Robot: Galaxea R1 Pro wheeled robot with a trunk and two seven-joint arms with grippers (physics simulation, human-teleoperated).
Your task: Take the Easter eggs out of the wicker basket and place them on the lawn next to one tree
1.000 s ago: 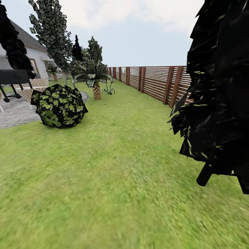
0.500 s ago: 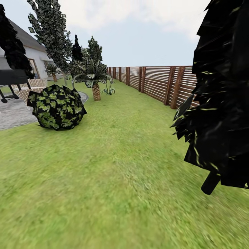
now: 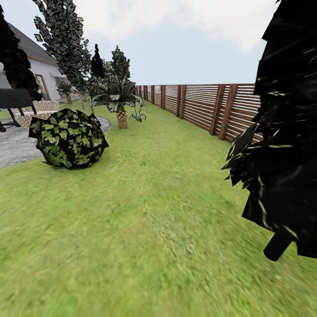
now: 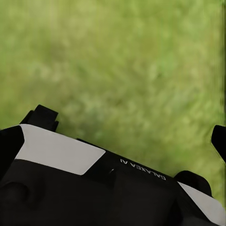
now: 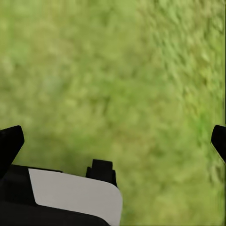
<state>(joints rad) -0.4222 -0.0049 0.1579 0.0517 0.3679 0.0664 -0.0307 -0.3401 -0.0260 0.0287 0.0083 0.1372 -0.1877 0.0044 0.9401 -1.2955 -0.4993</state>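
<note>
We look down a wide stretch of short, blurry green lawn (image 3: 149, 211) that runs away toward the far end of the garden. A brown slatted wooden fence (image 3: 200, 105) borders the grass on one side and recedes into the distance. Close to us, on the fence side of the lawn, stands a thin dark-trunked black tree (image 3: 281, 132), its short trunk meeting the grass well in front of the fence. Across the lawn from that black tree sits a round trunkless bush (image 3: 68, 138) with dark and bright green leaves, right at the edge of a grey circular paved patch (image 3: 15, 147). Beyond the bush we see a small palm with a scaly brown trunk (image 3: 119, 101), a tall grey-green leafy tree (image 3: 66, 39), and behind them a white house with a grey roof (image 3: 37, 70). The eggs and the wicker basket are not among the things we can make out here. In the left wrist view the black and white left gripper (image 4: 94, 174) hangs over bare grass, and in the right wrist view the right gripper (image 5: 113, 141) hangs over grass too; for both, we can tell that the fingers are apart.
</note>
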